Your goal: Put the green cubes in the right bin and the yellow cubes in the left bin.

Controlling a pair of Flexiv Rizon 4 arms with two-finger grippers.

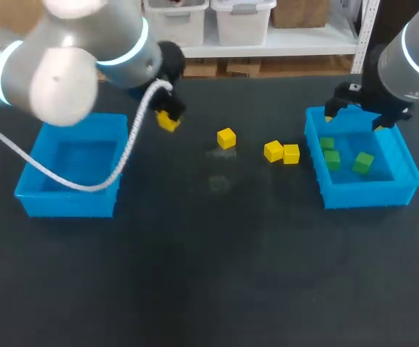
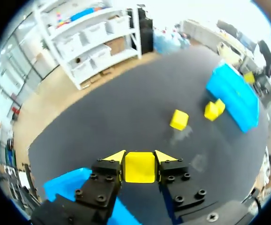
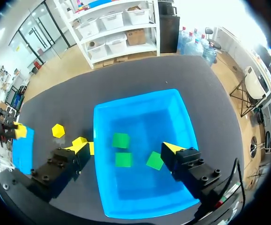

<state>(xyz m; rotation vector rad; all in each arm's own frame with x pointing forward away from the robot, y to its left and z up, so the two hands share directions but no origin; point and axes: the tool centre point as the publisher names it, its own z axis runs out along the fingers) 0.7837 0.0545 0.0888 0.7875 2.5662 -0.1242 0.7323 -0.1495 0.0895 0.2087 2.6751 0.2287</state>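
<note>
Head view, left to right. The left bin (image 1: 64, 204) stands at the table's left. The left gripper (image 1: 167, 116) hangs just past the bin's far right corner, over bare table, clamped on a yellow cube (image 1: 168, 121). The left wrist view shows both fingers (image 2: 114, 159) pressed against its sides. A white cable (image 1: 133, 141) from this arm drapes across the bin. At mid-table lies a single cube (image 1: 226, 138), then a cube pair (image 1: 281, 152), apparently touching, just beside the right bin (image 1: 361, 195). Three green cubes (image 1: 363, 163) lie inside it. The right gripper (image 1: 357, 116) hovers over that bin, fingers spread, holding nothing.

Hazards:
- Release before the gripper is over the bin would probably drop the cube on the table or bounce it off the rim.
- The slack cable may snag the bin wall and drag it.
</note>
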